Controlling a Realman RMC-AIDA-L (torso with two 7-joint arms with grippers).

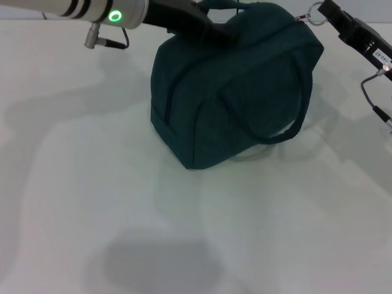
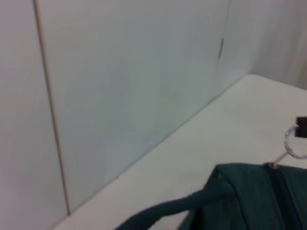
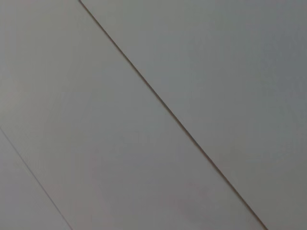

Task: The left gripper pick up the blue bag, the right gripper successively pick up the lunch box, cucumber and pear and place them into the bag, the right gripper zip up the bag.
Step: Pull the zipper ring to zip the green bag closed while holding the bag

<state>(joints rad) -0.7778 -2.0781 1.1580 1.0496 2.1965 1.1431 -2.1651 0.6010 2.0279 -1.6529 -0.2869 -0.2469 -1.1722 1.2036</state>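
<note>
The blue bag (image 1: 233,92) stands on the white table, its zip drawn along the top and one handle (image 1: 278,125) hanging down its front. My left gripper (image 1: 211,27) reaches in from the upper left and is open at the bag's top by the other handle (image 2: 163,211). At the bag's far right corner my right gripper (image 1: 324,11) is shut on the metal zip ring (image 1: 315,13), which the left wrist view also shows as the zip ring (image 2: 293,145) beside the bag (image 2: 254,196). The lunch box, cucumber and pear are out of view.
Bare white table (image 1: 122,214) spreads in front of and left of the bag. A panelled wall (image 2: 120,72) stands behind the table, and the right wrist view holds only wall panels (image 3: 153,115). The right arm's cable (image 1: 370,92) hangs at the right edge.
</note>
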